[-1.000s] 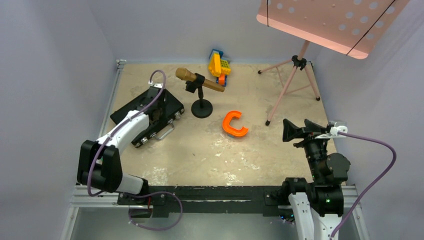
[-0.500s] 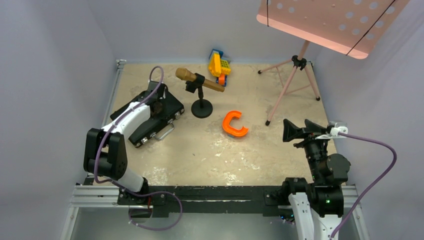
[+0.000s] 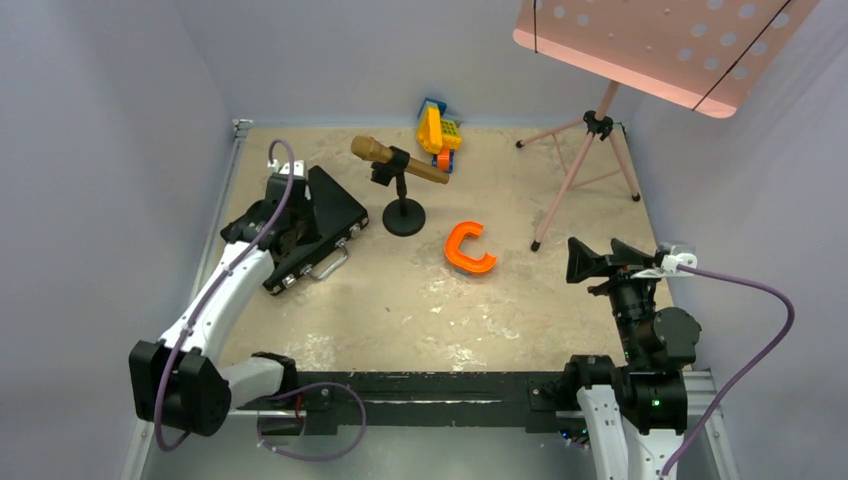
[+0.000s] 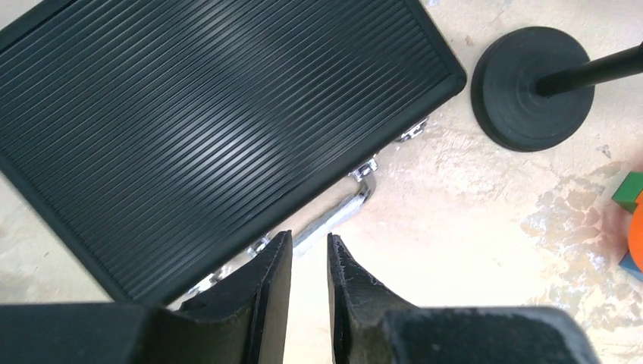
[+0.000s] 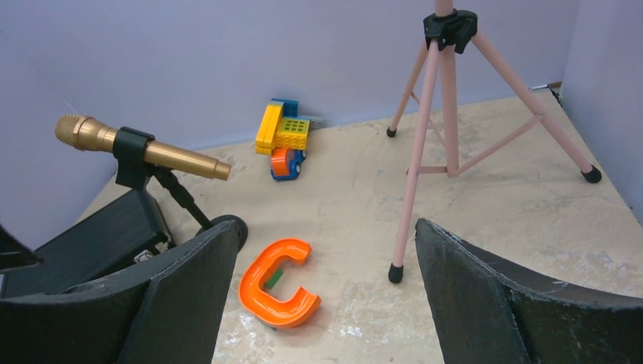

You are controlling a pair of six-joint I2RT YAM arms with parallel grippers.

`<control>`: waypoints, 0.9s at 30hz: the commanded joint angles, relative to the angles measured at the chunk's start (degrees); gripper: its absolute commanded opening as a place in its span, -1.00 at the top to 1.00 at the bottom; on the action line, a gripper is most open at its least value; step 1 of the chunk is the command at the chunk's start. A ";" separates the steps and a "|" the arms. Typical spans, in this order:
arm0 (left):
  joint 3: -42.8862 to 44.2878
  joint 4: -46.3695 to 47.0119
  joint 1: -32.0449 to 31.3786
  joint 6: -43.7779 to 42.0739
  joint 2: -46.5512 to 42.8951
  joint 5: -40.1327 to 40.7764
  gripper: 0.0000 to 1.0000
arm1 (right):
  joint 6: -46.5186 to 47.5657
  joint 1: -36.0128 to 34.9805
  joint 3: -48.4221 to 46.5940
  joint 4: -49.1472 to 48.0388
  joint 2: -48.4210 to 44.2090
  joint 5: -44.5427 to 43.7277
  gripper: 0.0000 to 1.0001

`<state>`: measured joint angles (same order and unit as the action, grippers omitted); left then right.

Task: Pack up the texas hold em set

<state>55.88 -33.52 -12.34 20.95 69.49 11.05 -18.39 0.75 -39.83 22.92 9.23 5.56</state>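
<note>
Your beige tabletop (image 3: 420, 300) sits boxed by lavender walls. The closed black case (image 4: 205, 121) lies left of the microphone stand (image 3: 404, 215), near the table's left edge. Your left gripper (image 4: 303, 288) hovers above its handle, fingers nearly together, empty. Right gripper (image 5: 322, 296) gapes wide, empty.

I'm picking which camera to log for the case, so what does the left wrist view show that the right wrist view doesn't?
Only the left wrist view shows the case's ribbed lid, closed, its silver handle and latches, with the left gripper nearly shut above the handle. Only the right wrist view shows the microphone, whole orange C-shaped piece, yellow toy blocks, pink tripod and open right gripper. Both show the case and stand base.
</note>
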 commanded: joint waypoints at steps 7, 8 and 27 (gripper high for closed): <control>-5.23 -12.90 0.84 5.71 -10.56 5.16 0.51 | -0.44 -0.31 0.19 -1.57 -0.70 -0.26 -0.81; -6.03 -13.26 1.01 5.76 -11.21 5.64 0.51 | -0.47 -0.31 0.20 -1.58 -0.75 -0.30 -0.81; -7.58 -12.90 9.30 6.34 -3.07 -2.94 0.69 | -0.53 -1.92 0.20 -1.56 -1.67 -0.98 -0.82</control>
<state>48.95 -46.41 -3.38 26.00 65.39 10.61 -18.44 -0.86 -39.83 22.76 8.19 5.45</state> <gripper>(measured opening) 0.162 0.906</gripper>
